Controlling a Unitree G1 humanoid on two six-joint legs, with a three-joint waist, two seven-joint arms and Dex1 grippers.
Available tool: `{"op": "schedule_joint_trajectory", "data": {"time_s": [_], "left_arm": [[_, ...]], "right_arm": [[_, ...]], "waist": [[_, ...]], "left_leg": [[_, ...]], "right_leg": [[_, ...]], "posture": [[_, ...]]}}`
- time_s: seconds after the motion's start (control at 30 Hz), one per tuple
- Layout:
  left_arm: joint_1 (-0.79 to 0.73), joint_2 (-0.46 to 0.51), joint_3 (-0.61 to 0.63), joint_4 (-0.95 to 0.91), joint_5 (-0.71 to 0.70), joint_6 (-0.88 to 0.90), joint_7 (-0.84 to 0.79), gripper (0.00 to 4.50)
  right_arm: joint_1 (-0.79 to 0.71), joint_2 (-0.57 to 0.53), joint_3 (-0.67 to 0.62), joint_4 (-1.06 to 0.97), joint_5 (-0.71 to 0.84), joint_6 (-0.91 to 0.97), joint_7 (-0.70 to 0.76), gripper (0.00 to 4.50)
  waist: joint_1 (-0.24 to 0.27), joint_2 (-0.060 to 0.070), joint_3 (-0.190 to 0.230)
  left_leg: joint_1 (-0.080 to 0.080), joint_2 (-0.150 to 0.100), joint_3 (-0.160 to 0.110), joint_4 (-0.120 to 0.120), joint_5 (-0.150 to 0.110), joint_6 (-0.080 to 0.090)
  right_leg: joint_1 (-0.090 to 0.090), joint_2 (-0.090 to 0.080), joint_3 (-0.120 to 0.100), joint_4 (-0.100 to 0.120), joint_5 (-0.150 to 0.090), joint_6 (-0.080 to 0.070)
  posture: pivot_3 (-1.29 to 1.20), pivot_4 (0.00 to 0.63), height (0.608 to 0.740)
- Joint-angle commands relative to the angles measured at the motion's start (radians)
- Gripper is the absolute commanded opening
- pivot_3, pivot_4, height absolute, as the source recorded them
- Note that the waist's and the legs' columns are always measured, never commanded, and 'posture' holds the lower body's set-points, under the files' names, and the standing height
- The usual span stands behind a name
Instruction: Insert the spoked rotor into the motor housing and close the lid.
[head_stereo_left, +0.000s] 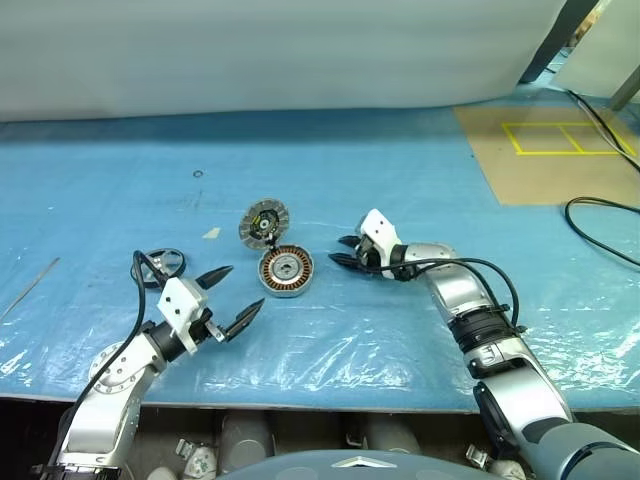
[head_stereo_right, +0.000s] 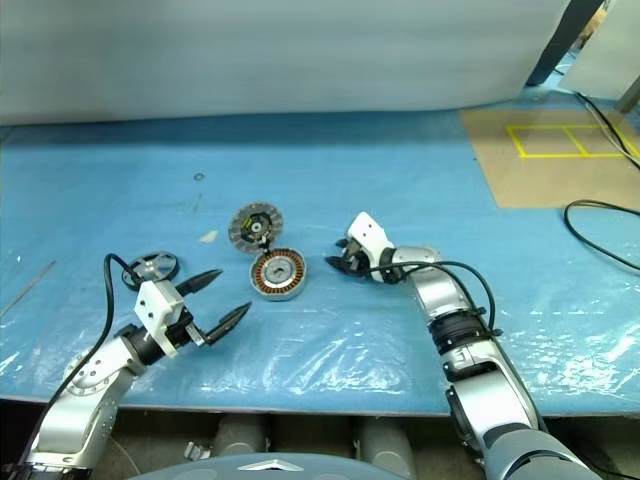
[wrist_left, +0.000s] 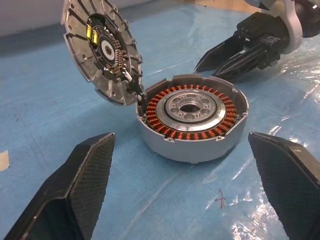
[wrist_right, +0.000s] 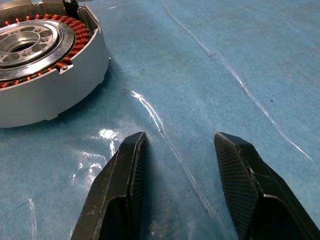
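The housing (head_stereo_left: 286, 271) sits flat on the blue plastic-covered table (head_stereo_left: 400, 180), near the middle, its copper windings and silver centre facing up and uncovered. The lid (head_stereo_left: 264, 222) is attached at the housing's far-left edge by a small hinge and stands tilted up and back, its ribbed inner face with the dark centre turned toward the robot. In the left wrist view the lid (wrist_left: 102, 52) leans away over the table while the housing (wrist_left: 192, 116) lies open below it.

The rotor (head_stereo_left: 160, 264) lies flat on the table well to the left of the housing, just beyond the left arm, with a black cable crossing in front of it.

The left pincer (head_stereo_left: 228, 298) hovers to the near-left of the housing, pointing toward it, its 2 fingers spread wide and holding nothing. The right pincer (head_stereo_left: 347, 250) is just to the right of the housing, low over the table, aimed leftward at it; its fingers (wrist_right: 122, 190) stand partly spread with bare blue plastic between them, gripping nothing and not touching the housing.

A brown board (head_stereo_left: 560, 160) with yellow tape lines lies at the far right, and a black cable (head_stereo_left: 600, 215) loops beside it.
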Motion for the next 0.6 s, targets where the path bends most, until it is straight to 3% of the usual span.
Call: {"op": "schedule_joint_trajectory", "data": {"time_s": [0.03, 0.6], "left_arm": [[-0.017, 0.013, 0.015, -0.01, -0.014, -0.007, -0.006, 4.5], [-0.02, -0.003, 0.003, -0.001, -0.008, -0.02, 0.001, 4.5]], "right_arm": [[0.023, -0.014, -0.012, -0.048, 0.014, 0.021, 0.002, 2.21], [0.045, -0.053, -0.005, -0.151, 0.042, 0.042, 0.097, 2.21]], "waist": [[0.0, 0.0, 0.0], [0.0, 0.0, 0.0]], "left_leg": [[0.0, 0.0, 0.0, 0.0, 0.0, 0.0], [0.0, 0.0, 0.0, 0.0, 0.0, 0.0]], "right_leg": [[0.0, 0.0, 0.0, 0.0, 0.0, 0.0], [-0.001, 0.0, 0.0, 0.0, 0.0, 0.0]], "posture": [[0.0, 0.15, 0.74], [0.0, 0.15, 0.74]]}}
